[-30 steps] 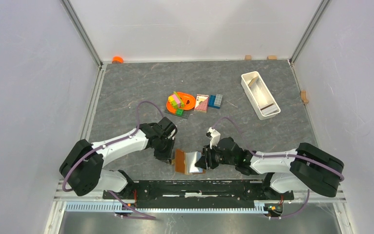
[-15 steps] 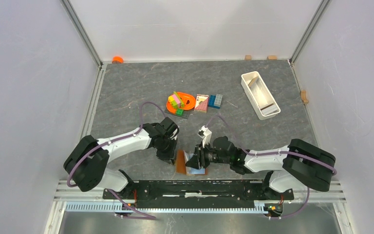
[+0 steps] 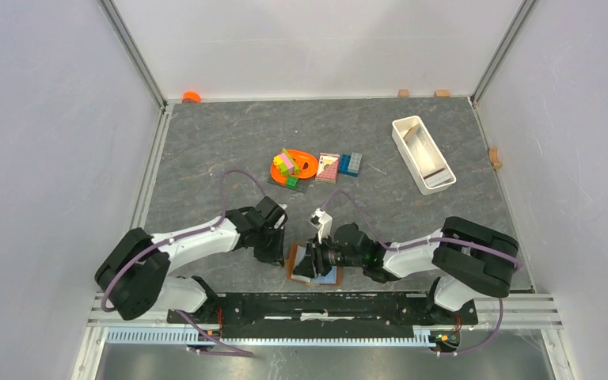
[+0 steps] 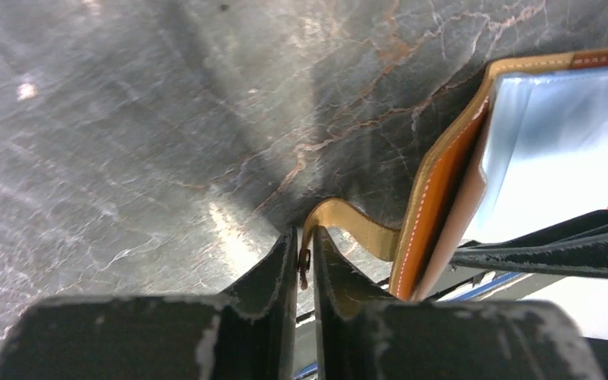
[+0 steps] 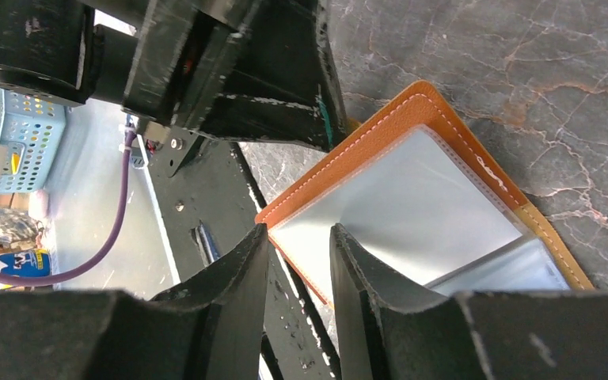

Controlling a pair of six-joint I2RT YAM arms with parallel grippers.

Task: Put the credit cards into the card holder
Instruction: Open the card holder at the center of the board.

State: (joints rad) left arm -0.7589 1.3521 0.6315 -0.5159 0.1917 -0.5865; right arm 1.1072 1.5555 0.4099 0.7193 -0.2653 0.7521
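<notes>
- Card holder (image 5: 416, 194) lies open on the grey table (image 3: 229, 142) at its near edge, between the two arms; the left gripper (image 4: 304, 241) is at its left side, the right gripper (image 5: 297, 237) over its near-left corner
- Left gripper: fingers pressed almost together, pinching the end of the holder's tan snap strap (image 4: 358, 228); the strap curves from the pinch back to the holder's stitched edge
- Right gripper: fingers spread with a clear gap; the holder's corner shows in that gap; contact with the pads cannot be told
- Holder's contents: clear plastic sleeves over a pale blue-grey surface; whether a card sits inside cannot be told; a light blue card (image 3: 332, 279) shows at the holder's near-right edge
- White rectangular tray (image 3: 423, 154) stands at the far right, well apart; contents not discernible
- Orange round dish (image 3: 305, 165) holds coloured bricks (image 3: 286, 165); a pink-and-white block (image 3: 328, 167) and blue bricks (image 3: 351, 164) lie just beside it
- Holder's appearance: orange-brown leather, pale stitching along the rim, tan inner border
</notes>
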